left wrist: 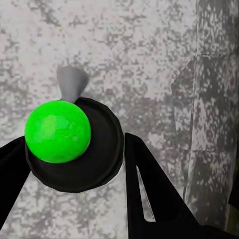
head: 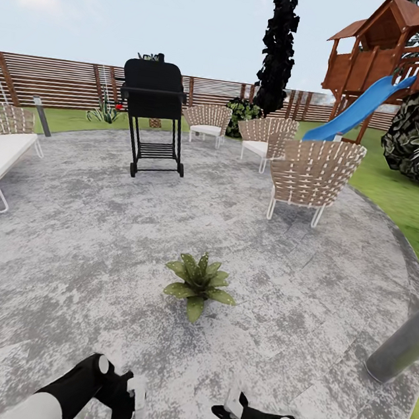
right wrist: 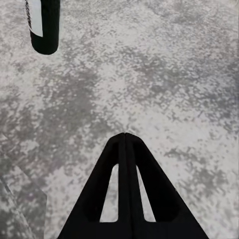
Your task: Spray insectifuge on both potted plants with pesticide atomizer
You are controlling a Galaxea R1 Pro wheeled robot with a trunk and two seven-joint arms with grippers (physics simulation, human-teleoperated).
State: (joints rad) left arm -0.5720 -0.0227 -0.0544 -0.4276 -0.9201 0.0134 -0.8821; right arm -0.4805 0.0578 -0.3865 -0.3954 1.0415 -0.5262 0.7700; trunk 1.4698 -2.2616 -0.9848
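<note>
Head view. A round, mottled grey paved patio (head: 99,234) takes up most of the ground, with green lawn (head: 404,197) beyond its right edge and a brown slatted fence (head: 54,81) along the back. One potted plant (head: 199,284), a low rosette of broad pointed leaves, stands on the paving near the middle, ahead of both arms. Behind it are a black grill on wheels (head: 153,115) and three wicker chairs (head: 314,174); a wicker seat with a white cushion (head: 1,150) is at the left edge. A wooden play tower with a blue slide (head: 360,107) rises at the back right. A grey post (head: 403,347) leans into the lower right. The left gripper (head: 133,399) and the right gripper (head: 233,406) hang low over the paving, well apart, the plant between and beyond them.

Left wrist view. The left gripper (left wrist: 74,164) has its two black fingers (left wrist: 149,189) spread on either side of the spray bottle (left wrist: 74,144), seen end-on as a dark round body carrying a bright green ball, with a pale trigger tip at its far side. The bottle sits between the fingers; whether they press on it cannot be told.

Right wrist view. The right gripper (right wrist: 125,137) has its fingers closed together, tips touching, with nothing between them. The dark bottle (right wrist: 45,25) with its white label hangs over the paving well ahead of them.
</note>
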